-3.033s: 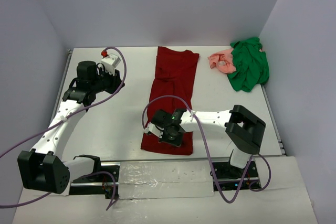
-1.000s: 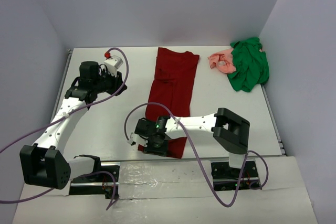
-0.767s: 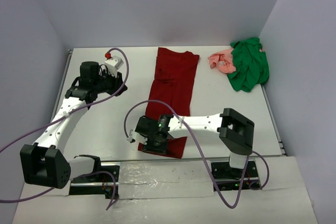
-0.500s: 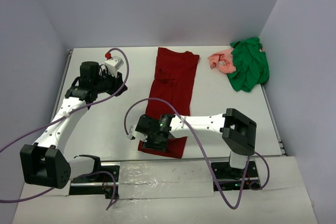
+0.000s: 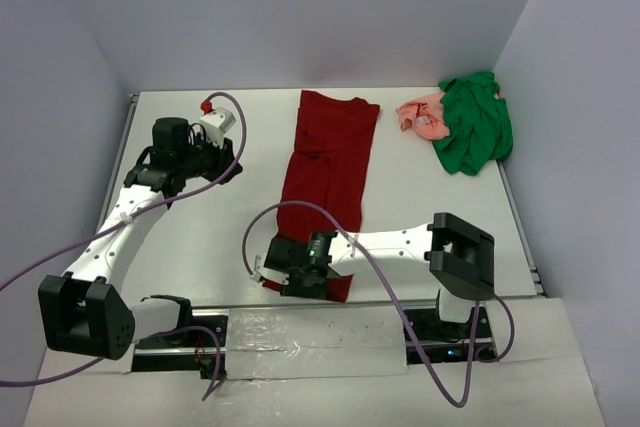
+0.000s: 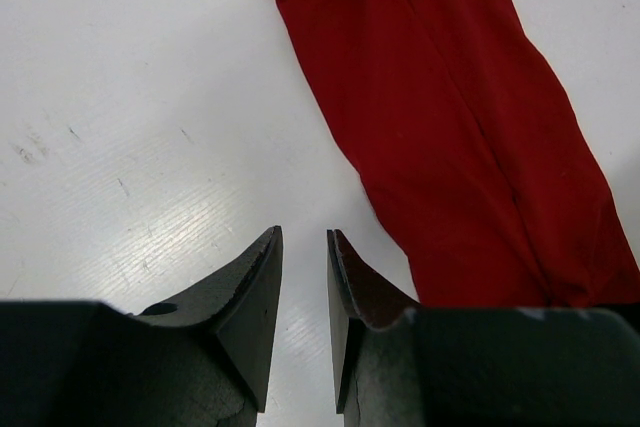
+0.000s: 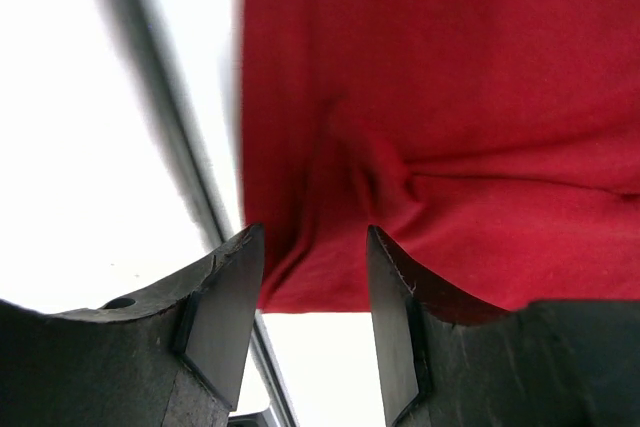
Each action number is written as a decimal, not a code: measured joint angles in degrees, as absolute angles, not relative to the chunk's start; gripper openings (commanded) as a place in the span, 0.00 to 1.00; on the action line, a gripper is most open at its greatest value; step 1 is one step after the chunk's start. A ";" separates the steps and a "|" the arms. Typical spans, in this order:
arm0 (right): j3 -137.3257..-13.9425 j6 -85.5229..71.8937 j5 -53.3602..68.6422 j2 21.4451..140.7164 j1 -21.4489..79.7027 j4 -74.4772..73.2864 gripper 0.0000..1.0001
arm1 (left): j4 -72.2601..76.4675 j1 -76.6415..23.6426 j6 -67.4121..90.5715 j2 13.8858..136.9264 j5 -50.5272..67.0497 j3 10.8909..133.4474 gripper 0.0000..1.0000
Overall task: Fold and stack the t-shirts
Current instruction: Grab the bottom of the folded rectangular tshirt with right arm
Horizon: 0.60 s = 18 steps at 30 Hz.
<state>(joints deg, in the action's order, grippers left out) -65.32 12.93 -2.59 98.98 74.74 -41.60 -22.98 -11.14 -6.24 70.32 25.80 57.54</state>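
Shirts: the maroon t-shirt (image 5: 330,162) is laid at the middle of the table (image 5: 200,237), folded lengthwise into a long narrow strip that runs from near the far edge to the near edge. Shallow creases are noted along its length in the left wrist view (image 6: 470,147). The green t-shirt (image 5: 475,132) is crumpled in the far right corner. The salmon-pink t-shirt (image 5: 422,115) is bunched against its left side, touching it. Neither of these two is folded, and both are well apart from the maroon strip.

The right gripper (image 5: 268,269) is lowered at the near right corner of the strip, close to the table's near edge. In the right wrist view its fingers (image 7: 312,237) are spread, and the hem (image 7: 450,97) is seen through the gap, puckered just beyond the fingertips. No cloth is seen clamped between them. Whether the pads touch the cloth cannot be told.

The left gripper (image 6: 303,237) is held over bare table to the left of the strip's far half. Its fingers are parted by a narrow gap with nothing between them, and the shirt is not touched.
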 measured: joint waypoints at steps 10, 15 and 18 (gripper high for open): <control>-65.32 12.69 -2.79 98.50 79.31 -40.95 0.59 | -23.11 -11.14 -6.31 70.57 25.80 57.56 0.34; -64.82 12.62 -5.13 99.26 79.53 -37.78 0.59 | -23.09 -11.14 -6.42 70.57 25.78 57.56 0.34; -63.96 12.60 -7.16 100.40 79.53 -35.48 0.59 | -23.07 -11.14 -6.44 70.54 25.76 57.56 0.34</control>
<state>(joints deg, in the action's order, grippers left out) -63.96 12.60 -7.16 100.40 79.53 -35.48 -23.07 -11.14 -6.44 70.54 25.76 57.56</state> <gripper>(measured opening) 0.590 0.337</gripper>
